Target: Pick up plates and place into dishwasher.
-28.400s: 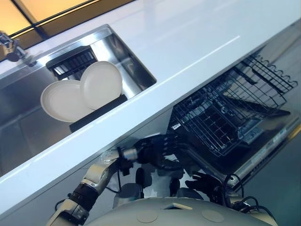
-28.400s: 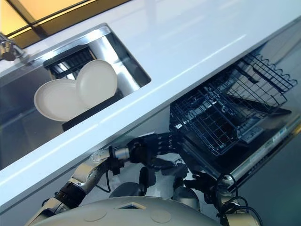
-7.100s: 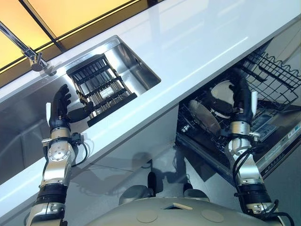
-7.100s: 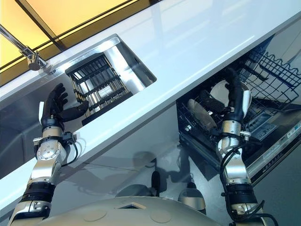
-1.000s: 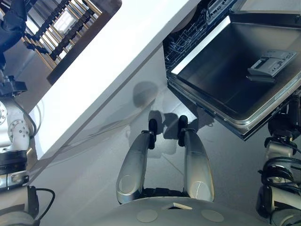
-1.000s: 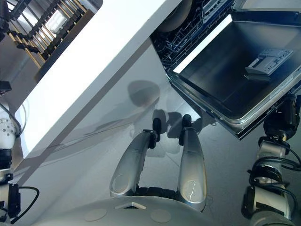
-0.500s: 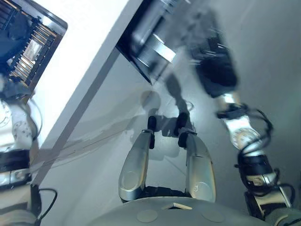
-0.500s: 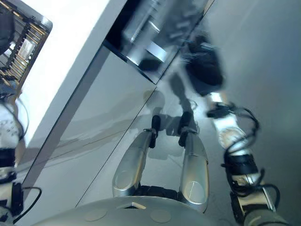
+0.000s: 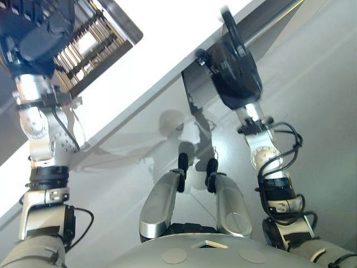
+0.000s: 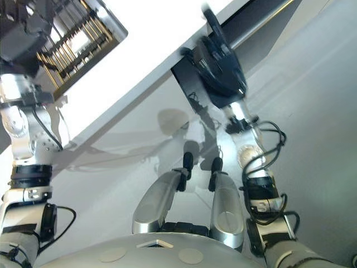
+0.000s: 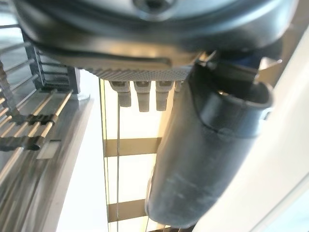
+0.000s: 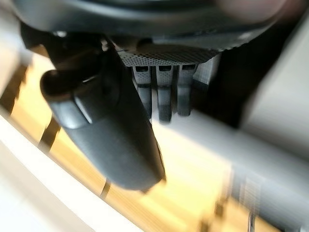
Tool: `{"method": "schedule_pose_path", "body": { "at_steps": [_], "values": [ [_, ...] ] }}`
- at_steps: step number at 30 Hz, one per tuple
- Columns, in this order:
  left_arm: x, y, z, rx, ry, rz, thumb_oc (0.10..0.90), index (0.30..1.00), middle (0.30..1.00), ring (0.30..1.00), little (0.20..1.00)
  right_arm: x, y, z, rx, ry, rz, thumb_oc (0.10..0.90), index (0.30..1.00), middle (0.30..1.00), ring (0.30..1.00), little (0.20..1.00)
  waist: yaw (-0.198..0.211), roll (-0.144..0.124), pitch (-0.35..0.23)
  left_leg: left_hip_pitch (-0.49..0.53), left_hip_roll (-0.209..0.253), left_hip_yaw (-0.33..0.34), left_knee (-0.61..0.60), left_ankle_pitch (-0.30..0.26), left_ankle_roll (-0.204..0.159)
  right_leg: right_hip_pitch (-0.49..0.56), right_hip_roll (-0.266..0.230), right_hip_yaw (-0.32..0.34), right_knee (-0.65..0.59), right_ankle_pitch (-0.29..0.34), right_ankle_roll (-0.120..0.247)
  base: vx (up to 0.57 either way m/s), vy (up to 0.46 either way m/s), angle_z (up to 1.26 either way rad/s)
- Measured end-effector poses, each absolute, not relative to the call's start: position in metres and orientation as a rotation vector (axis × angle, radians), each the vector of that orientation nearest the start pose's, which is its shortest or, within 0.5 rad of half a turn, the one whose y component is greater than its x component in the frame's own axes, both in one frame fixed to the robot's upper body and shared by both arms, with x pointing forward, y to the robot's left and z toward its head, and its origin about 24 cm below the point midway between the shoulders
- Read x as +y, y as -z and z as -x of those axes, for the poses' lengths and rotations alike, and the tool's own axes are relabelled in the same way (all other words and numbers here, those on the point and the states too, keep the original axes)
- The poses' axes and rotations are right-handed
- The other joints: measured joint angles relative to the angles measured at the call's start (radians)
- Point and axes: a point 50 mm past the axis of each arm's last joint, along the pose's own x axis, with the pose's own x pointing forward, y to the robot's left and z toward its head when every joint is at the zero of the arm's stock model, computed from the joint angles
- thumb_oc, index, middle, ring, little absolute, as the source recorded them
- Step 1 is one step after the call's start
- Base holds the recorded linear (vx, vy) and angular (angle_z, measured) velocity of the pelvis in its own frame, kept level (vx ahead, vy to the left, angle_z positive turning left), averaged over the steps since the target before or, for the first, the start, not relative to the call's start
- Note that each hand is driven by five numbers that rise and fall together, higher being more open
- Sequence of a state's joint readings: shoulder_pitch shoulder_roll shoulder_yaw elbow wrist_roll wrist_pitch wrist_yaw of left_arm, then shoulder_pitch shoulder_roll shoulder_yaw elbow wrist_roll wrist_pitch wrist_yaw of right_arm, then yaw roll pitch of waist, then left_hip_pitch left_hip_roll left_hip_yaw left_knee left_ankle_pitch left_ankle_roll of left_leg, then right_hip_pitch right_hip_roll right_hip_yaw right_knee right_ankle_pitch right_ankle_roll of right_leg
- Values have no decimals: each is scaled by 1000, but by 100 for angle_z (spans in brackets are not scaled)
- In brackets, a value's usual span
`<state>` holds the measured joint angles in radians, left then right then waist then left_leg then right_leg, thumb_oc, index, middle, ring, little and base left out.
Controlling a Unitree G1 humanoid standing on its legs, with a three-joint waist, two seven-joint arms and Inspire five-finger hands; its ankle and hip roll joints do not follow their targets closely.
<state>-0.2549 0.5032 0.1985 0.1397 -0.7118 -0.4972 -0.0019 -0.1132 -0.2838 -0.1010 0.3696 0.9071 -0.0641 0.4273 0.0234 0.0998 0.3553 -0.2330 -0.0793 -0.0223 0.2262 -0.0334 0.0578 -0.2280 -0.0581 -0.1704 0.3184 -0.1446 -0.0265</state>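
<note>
Under the edge of the white counter we see a dark closed door, surely the dishwasher's, but we cannot make out any plates there. Our right hand is raised just in front of this door, its fingers straight and relaxed, holding nothing. Our left hand is over the dark rack in the sink, also with straight fingers and nothing held.

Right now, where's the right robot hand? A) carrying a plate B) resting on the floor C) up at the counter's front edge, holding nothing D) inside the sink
C: the right robot hand is raised at the front edge of the white counter, fingers straight, with nothing in it.
</note>
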Motion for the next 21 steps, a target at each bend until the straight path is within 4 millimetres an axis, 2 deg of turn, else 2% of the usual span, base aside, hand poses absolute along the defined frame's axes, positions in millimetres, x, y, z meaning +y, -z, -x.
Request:
{"method": "schedule_pose_path", "body": {
  "at_steps": [2, 3, 5, 7, 9, 10, 11, 13, 18, 21],
  "values": [
    [293, -157, -262, -713, -241, 219, 800, 900, 900, 900, 900, -261, 30, -219, 175, 50, -546, 800, 900, 900, 900, 900, -4, -3, -15, 51, -2, -1, -42, 5, 2, 47, 1, -1, -38, 2, 4, 61, 18, 1],
    [297, -151, -257, -701, -266, 219, 800, 900, 900, 900, 900, -268, 50, -197, 264, 119, -516, 800, 900, 900, 900, 900, -12, -3, -21, 75, -1, -2, -65, 8, 1, 71, 3, -2, -59, 4, 5, 72, 17, 3],
    [304, -138, -250, -661, -307, 212, 800, 900, 900, 900, 900, -274, 76, -164, 393, 199, -493, 800, 900, 900, 900, 900, -31, -7, -27, 133, 1, -4, -111, 16, 0, 126, 8, -6, -96, 5, 6, 63, 14, 3],
    [311, -123, -245, -600, -341, 203, 800, 900, 900, 900, 900, -274, 97, -138, 505, 256, -477, 800, 900, 900, 900, 900, -34, -20, -73, 165, 7, -4, -155, 24, -4, 154, 17, -5, -135, 12, 8, 34, 5, -3],
    [314, -114, -244, -566, -357, 203, 800, 900, 900, 900, 900, -271, 110, -126, 585, 288, -452, 800, 900, 900, 900, 900, -35, -25, -103, 206, 10, -10, -196, 38, -10, 195, 23, -9, -173, 19, 8, 10, -1, 7],
    [313, -111, -244, -556, -358, 207, 800, 900, 900, 900, 900, -272, 113, -126, 607, 297, -437, 800, 900, 900, 900, 900, -36, -33, -112, 218, 11, -13, -206, 40, -11, 210, 25, -9, -188, 22, 9, 2, 0, 12],
    [313, -110, -244, -552, -360, 209, 800, 900, 900, 900, 900, -272, 115, -123, 625, 307, -428, 800, 900, 900, 900, 900, -36, -27, -121, 227, 11, -14, -215, 42, -9, 220, 27, -10, -199, 24, 7, -7, 0, 13],
    [312, -104, -243, -533, -367, 219, 800, 900, 900, 900, 900, -271, 119, -123, 661, 331, -402, 800, 900, 900, 900, 900, -36, -40, -161, 242, 12, -20, -239, 49, -7, 244, 32, -11, -235, 33, 10, -11, 4, 16],
    [309, -96, -244, -489, -370, 189, 800, 900, 900, 900, 900, -273, 131, -114, 774, 387, -276, 800, 900, 900, 900, 900, -26, -54, -189, 294, 10, -34, -278, 62, -10, 305, 36, -11, -291, 43, 11, -21, -4, 13],
    [308, -88, -244, -432, -384, 183, 800, 900, 900, 900, 900, -274, 141, -97, 932, 345, -61, 800, 900, 900, 900, 900, -20, -55, -201, 309, 9, -33, -291, 65, -9, 334, 39, -10, -319, 50, 14, -33, -50, 12]
  ]
}}
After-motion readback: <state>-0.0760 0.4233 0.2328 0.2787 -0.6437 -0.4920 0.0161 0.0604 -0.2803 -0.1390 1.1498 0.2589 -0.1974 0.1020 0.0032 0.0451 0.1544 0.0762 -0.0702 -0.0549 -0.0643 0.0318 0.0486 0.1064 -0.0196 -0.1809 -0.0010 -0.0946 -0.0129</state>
